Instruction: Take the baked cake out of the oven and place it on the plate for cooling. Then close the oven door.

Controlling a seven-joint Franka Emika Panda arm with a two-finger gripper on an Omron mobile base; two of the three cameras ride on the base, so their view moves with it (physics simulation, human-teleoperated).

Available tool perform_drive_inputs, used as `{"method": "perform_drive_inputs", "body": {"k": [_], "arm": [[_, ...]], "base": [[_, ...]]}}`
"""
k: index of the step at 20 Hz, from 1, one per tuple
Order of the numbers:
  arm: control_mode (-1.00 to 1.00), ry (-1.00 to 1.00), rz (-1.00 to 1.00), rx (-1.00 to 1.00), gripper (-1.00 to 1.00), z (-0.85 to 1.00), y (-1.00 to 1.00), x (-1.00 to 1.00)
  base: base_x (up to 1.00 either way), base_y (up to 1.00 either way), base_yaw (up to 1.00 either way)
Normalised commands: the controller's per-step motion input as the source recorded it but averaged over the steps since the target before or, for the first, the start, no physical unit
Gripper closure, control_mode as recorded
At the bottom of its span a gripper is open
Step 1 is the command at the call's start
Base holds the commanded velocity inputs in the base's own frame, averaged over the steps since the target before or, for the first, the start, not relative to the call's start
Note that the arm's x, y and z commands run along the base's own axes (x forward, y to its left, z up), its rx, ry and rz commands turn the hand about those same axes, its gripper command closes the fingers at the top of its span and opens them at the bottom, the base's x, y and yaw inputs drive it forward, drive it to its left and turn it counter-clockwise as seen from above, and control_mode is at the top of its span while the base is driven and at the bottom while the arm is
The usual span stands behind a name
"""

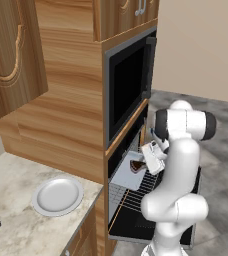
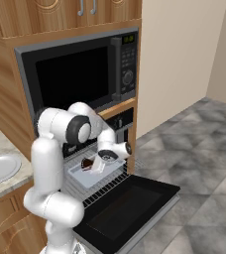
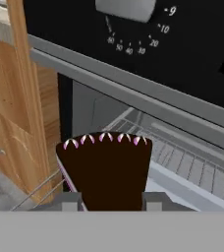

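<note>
A: Our gripper [image 3: 111, 201] has its jaws clamped on the baked cake [image 3: 106, 170], low centre of the hand view, just above the tray [image 2: 92, 176].

B: Then we lift it straight, keep it level, and swing toward the plate [image 1: 58, 195] at lower left.

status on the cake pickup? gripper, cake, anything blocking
Gripper shut on cake slice, over the grey tray on the pulled-out rack. Plate waiting on counter. Oven door down, still to close. No obstruction seen.
</note>
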Motion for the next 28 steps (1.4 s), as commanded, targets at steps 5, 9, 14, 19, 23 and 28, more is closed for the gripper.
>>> {"method": "perform_drive_inputs", "body": {"k": [5, 9, 14, 19, 23, 28], "arm": [[-1.0, -0.01, -0.13, -0.01, 1.0, 0.82, 0.0, -1.0], [-1.0, 0.0, -0.15, -0.07, 1.0, 0.78, -0.15, -1.0], [-1.0, 0.0, -0.12, -0.07, 1.0, 0.66, -0.13, -1.0], [-1.0, 0.0, -0.08, -0.04, 1.0, 0.66, 0.0, -1.0], [-1.0, 0.0, -0.06, -0.04, 1.0, 0.7, 0.14, -0.95], [-1.0, 0.0, -0.05, -0.05, 1.0, 0.76, 0.32, -0.57]], "base": [[0.0, 0.0, 0.0], [0.0, 0.0, 0.0], [0.0, 0.0, 0.0], [0.0, 0.0, 0.0], [0.0, 0.0, 0.0], [0.0, 0.0, 0.0]]}}
